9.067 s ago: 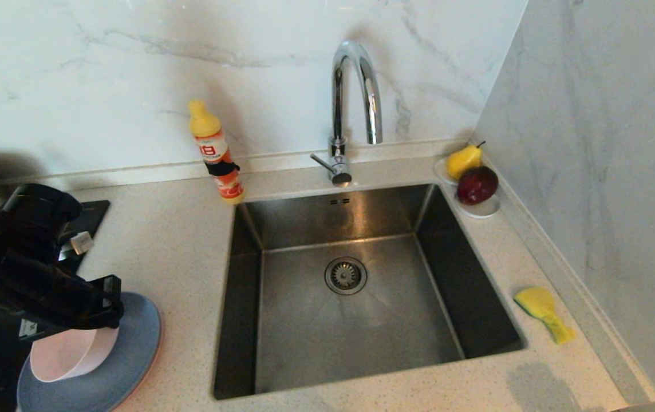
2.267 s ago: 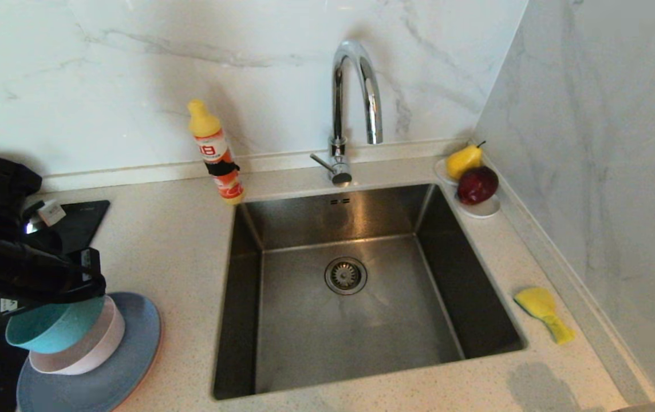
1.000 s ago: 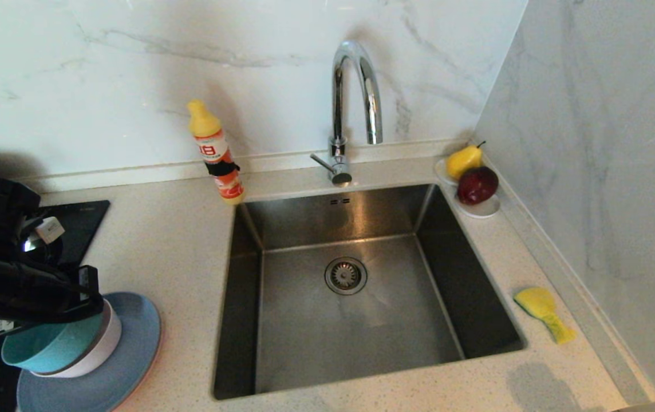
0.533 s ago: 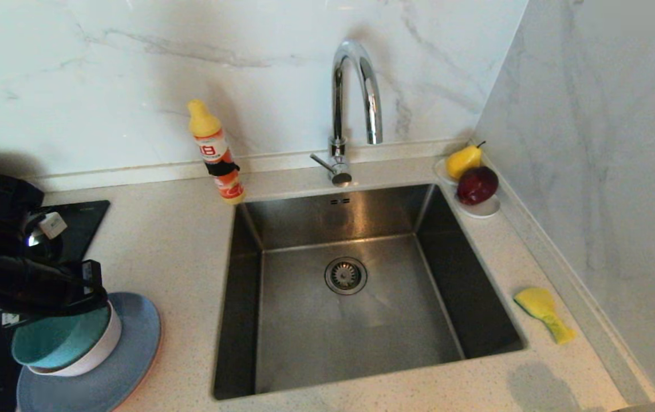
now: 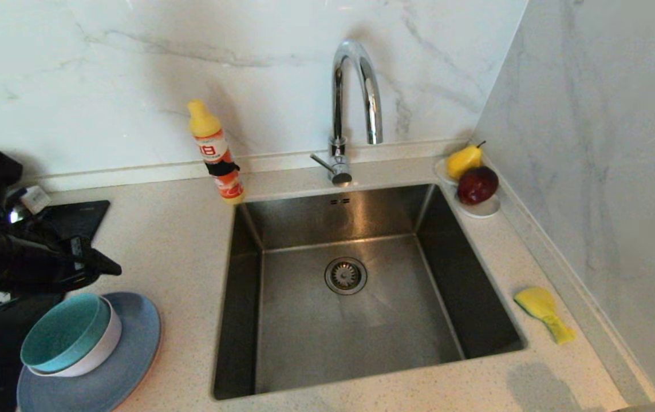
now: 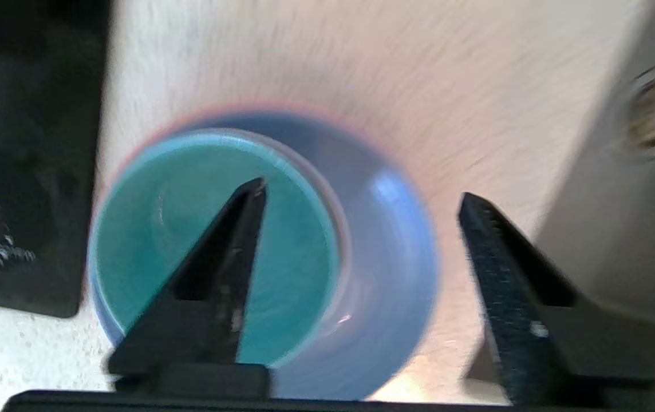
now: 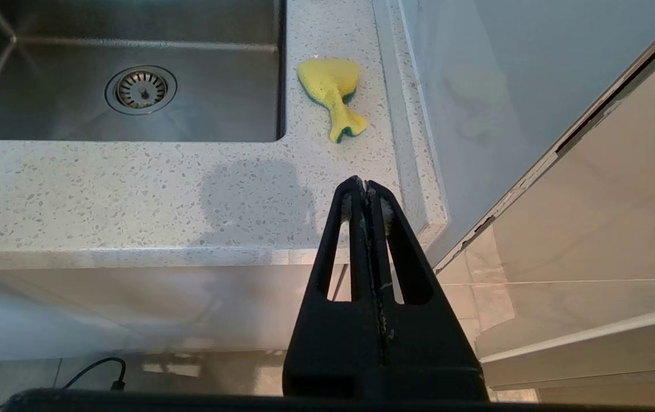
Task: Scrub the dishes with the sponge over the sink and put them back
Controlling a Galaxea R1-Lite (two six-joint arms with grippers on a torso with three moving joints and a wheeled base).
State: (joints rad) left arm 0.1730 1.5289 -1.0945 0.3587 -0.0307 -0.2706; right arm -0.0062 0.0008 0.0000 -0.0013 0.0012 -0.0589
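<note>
Left gripper (image 6: 362, 197): jaws spread wide, empty, above the teal bowl (image 5: 64, 332)
Bowl: nested in pale pink dish (image 5: 101, 349) on grey-blue plate (image 5: 127, 366)
Right gripper (image 7: 366, 186): pressed closed, empty, parked off the counter

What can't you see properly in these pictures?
- Big pink plate: only a thin pink edge peeks out under the grey-blue plate in the head view.
- Small pink dish: the teal bowl sits inside it and hides its inside.
- Stove top: the left arm covers most of it.
- Left wrist view: blurred, so the dishes' details are lost.
</note>
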